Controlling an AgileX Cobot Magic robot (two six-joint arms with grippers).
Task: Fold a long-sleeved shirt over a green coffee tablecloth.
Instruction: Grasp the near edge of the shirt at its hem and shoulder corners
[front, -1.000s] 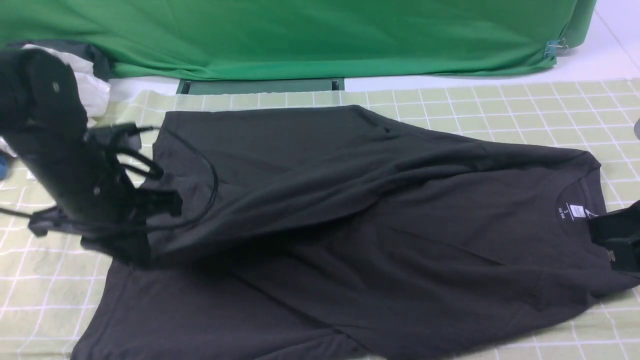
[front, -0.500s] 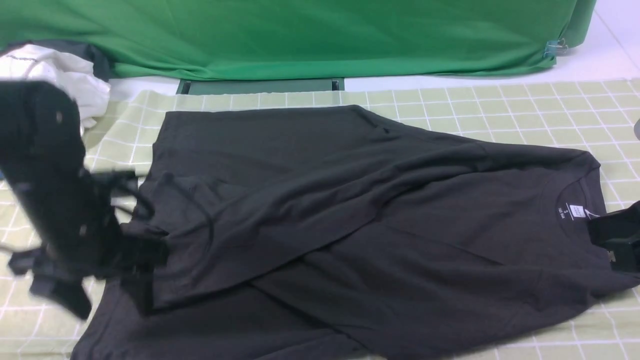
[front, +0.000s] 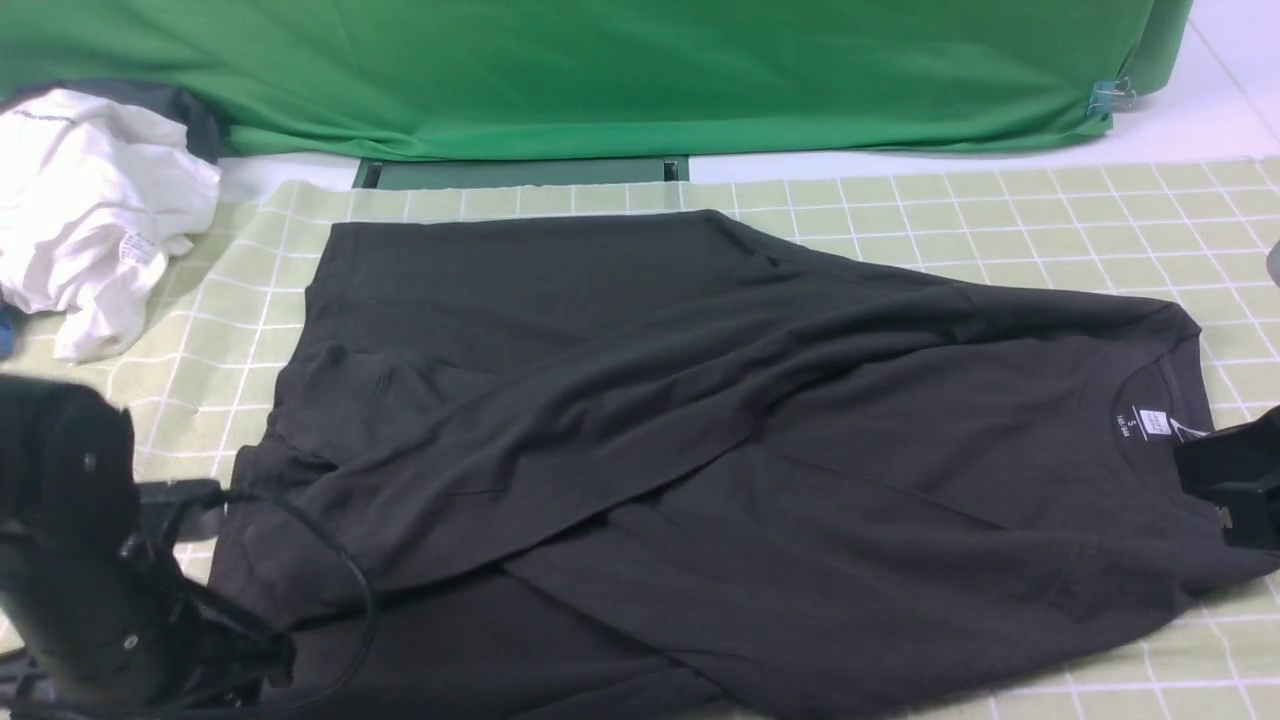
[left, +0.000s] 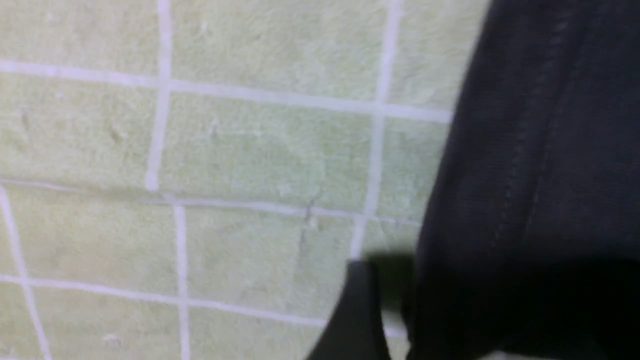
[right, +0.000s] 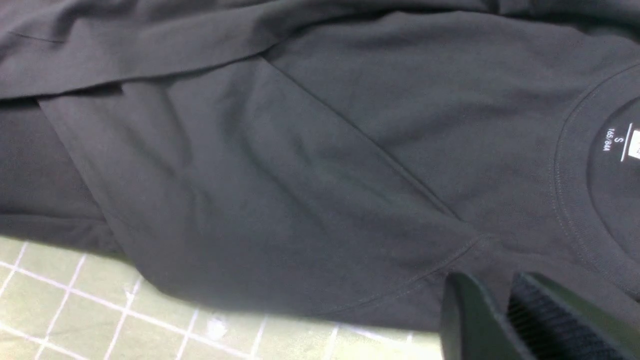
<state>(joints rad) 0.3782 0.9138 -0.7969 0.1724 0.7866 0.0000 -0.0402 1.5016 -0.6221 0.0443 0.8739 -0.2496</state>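
The black long-sleeved shirt (front: 720, 430) lies spread on the green coffee tablecloth (front: 1000, 210), collar and white neck label (front: 1150, 425) to the right. One sleeve (front: 450, 470) lies folded diagonally across the body. My left gripper (front: 250, 650) is low at the near left beside the shirt's hem, open and empty. Only one of its fingers (left: 357, 315) shows in the left wrist view, apart from the black hem (left: 525, 175). My right gripper (front: 1195, 468) hovers above the shoulder by the collar, its fingers (right: 465, 315) nearly together.
A crumpled white garment (front: 90, 210) lies at the far left edge of the cloth. Plain deep-green fabric (front: 600, 70) hangs along the back. The shirt's hem runs off the near edge of the front view.
My left gripper has opened and let go of the sleeve, which now lies on the shirt's body. The left arm has drawn back toward the near left. The right gripper has barely moved.
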